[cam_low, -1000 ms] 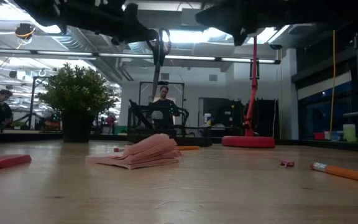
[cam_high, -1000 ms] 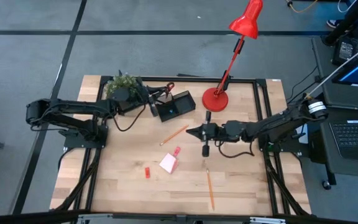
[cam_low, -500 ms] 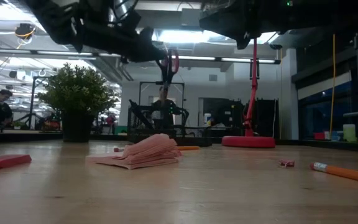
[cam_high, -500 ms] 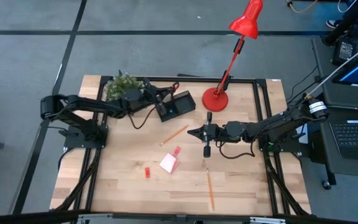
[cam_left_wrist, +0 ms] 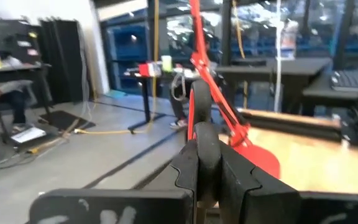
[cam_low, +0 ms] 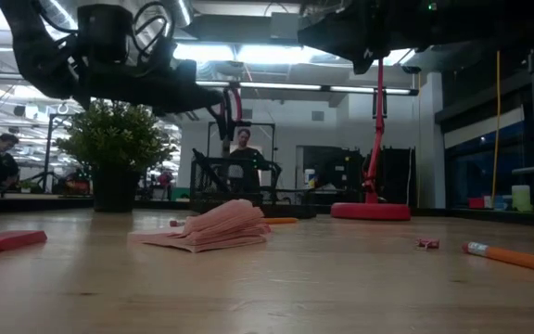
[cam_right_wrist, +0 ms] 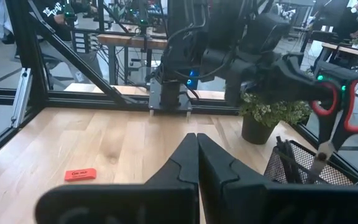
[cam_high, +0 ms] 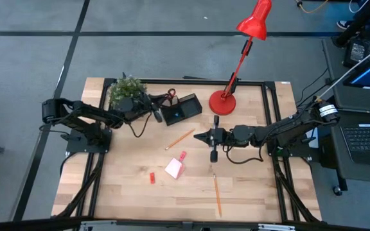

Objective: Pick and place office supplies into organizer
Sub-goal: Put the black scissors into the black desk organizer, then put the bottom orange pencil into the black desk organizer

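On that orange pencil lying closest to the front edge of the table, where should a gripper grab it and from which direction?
Grip the orange pencil around its mid-shaft, coming straight down from above. It lies flat on the bare table, running roughly front to back, so the fingers should close across its thin width from either side. Nothing sits close beside it, so there is room to descend.

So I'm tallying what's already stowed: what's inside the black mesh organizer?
In the right wrist view, the organizer holds nothing that can be seen. Its mesh wall hides the bottom. The red-handled scissors hang above it, gripped by the left gripper.
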Robot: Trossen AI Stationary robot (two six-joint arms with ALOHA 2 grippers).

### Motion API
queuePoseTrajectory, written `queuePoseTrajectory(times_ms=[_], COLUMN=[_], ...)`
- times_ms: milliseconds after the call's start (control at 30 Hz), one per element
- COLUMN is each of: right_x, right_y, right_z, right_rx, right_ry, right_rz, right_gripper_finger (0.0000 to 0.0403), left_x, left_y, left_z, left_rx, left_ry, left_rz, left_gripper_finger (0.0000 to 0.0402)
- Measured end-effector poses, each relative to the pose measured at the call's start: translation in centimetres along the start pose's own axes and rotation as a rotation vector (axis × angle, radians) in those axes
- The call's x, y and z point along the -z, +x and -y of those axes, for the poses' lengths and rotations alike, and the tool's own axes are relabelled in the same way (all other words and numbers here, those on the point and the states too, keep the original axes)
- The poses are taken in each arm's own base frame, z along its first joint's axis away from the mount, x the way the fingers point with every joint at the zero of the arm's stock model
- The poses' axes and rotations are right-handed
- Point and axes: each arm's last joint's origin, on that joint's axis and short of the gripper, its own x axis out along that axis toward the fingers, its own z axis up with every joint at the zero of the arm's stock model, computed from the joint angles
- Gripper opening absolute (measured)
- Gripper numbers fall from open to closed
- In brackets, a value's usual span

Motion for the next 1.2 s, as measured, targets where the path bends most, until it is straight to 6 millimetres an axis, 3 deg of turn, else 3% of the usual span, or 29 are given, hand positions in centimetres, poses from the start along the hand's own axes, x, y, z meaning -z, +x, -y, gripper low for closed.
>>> queuePoseTrajectory(times_ms=[433, 900, 1200], right_x=[-0.2, -0.2, -0.2], right_y=[0.0, 0.0, 0.0], right_z=[0.0, 0.0, 0.0], right_rx=[0.001, 0.001, 0.001], right_ry=[0.006, 0.013, 0.008], right_rz=[0.019, 0.019, 0.019], right_gripper_finger=[0.0000, 0.0000, 0.0000], left_x=[0.8, 0.8, -1.0], left_y=[0.0, 0.0, -0.4], left_z=[0.1, -0.1, 0.6], left_rx=[0.011, -0.048, -0.040], left_ry=[0.024, 0.019, 0.000], left_rz=[-0.081, -0.079, 0.072], left_gripper_finger=[0.0025, 0.0090, 0.0128])
